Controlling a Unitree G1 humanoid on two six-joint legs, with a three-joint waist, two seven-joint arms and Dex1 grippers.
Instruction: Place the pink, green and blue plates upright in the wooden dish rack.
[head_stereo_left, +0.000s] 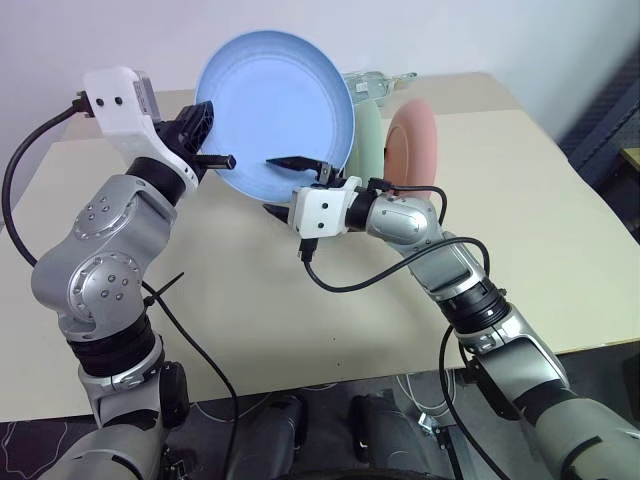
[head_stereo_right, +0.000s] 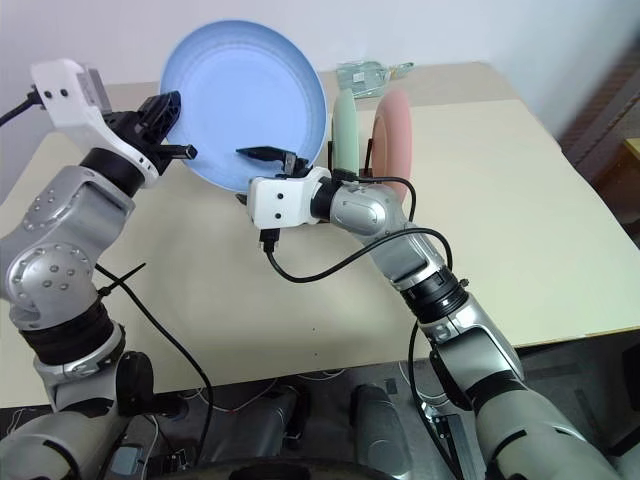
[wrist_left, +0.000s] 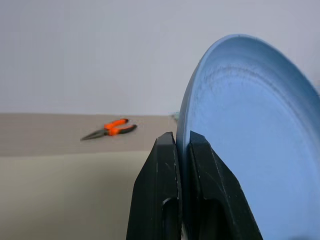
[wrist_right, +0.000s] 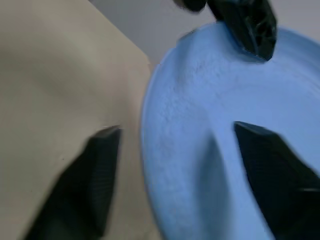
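standing green plate (head_stereo_left: 369, 135) and pink plate (head_stereo_left: 416, 140) behind raised blue plate (head_stereo_left: 275, 110)

Our raised left gripper (head_stereo_left: 205, 135) clamps its two black fingers (wrist_left: 165, 190) together, while our right gripper (head_stereo_left: 297, 166), reaching leftward, holds its fingers spread.

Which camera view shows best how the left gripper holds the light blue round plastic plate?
The left wrist view: both black fingers clamp the light blue round plastic plate at its rim. The eye views show the whole plate with the left gripper at its edge; the right wrist view shows the plate's face.
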